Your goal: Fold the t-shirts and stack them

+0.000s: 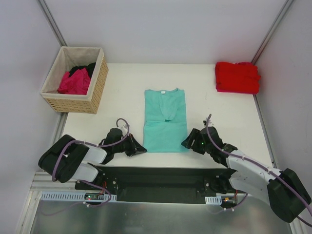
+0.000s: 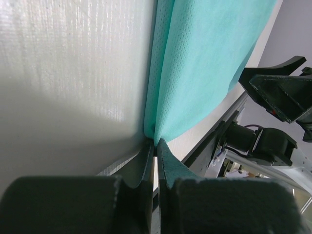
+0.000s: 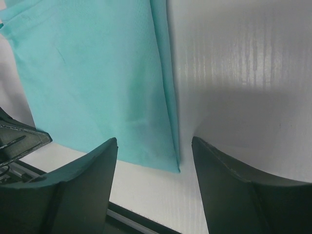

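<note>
A teal t-shirt [image 1: 165, 122] lies flat in the middle of the table, sleeves folded in, collar toward the far side. My left gripper [image 1: 142, 150] is at its near-left corner. In the left wrist view the jaws [image 2: 156, 144] are pressed together with the teal hem [image 2: 161, 127] pinched at their tips. My right gripper [image 1: 187, 142] sits low at the near-right corner. Its fingers stand wide apart [image 3: 155, 142] with the teal corner [image 3: 173, 163] lying between them, untouched. A folded red t-shirt [image 1: 237, 77] rests at the far right.
A woven basket [image 1: 99, 87] stands at the far left, holding a magenta shirt [image 1: 74, 83] and a black one [image 1: 86, 68]. White walls enclose the table [image 1: 122, 97] on three sides. The black base rail [image 1: 156, 178] runs along the near edge.
</note>
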